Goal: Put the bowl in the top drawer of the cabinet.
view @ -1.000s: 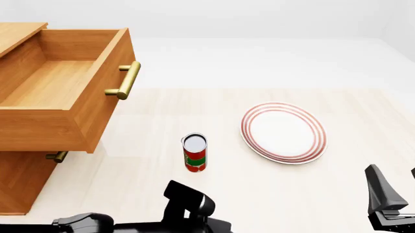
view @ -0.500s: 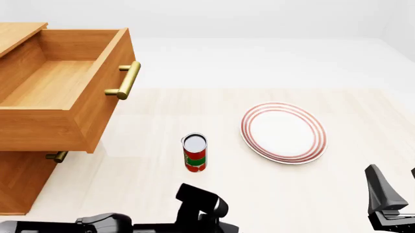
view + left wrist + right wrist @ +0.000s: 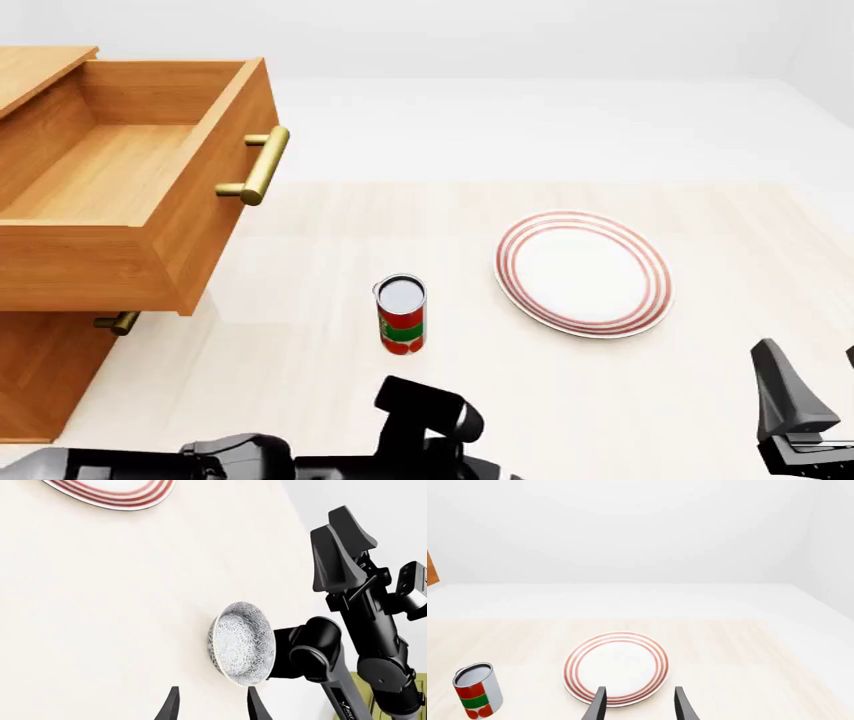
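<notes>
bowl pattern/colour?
White bowl densely covered in fine grey speckles; shows best in the left wrist view.

Plate (image 3: 583, 273): flat, white, ringed with red bands near its rim, lying level on the tabletop (image 3: 400, 420). Its centre is bare white.

Can (image 3: 400, 314): stands upright on the tabletop to the left of the plate and slightly nearer the camera than it, clearly apart from it. Grey top end faces up; label shows red and green bands with red shapes at the base.

Tabletop: pale cream with a faint wood grain, carrying both items; beyond the plate it gives way to plain white surroundings.
</notes>
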Action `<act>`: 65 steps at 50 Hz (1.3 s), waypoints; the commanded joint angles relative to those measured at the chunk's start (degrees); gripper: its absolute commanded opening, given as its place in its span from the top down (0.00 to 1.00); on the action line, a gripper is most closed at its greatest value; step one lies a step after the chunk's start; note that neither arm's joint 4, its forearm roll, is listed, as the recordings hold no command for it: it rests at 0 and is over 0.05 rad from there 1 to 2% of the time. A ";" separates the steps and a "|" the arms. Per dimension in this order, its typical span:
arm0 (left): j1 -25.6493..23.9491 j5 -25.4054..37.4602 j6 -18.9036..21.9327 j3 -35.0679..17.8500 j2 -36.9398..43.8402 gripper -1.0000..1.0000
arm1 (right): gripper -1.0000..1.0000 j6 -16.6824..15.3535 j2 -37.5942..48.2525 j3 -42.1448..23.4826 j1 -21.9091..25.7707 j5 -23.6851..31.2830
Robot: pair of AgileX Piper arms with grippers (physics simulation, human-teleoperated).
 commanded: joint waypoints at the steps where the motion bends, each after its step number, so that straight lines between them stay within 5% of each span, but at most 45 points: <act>1: -0.17 -0.13 -0.36 -1.08 1.81 0.00 | 0.00 0.00 -0.02 0.00 0.00 0.01; 65: 0.27 1.09 -1.71 -8.67 10.62 0.00 | 0.00 0.01 -0.01 0.00 0.00 0.00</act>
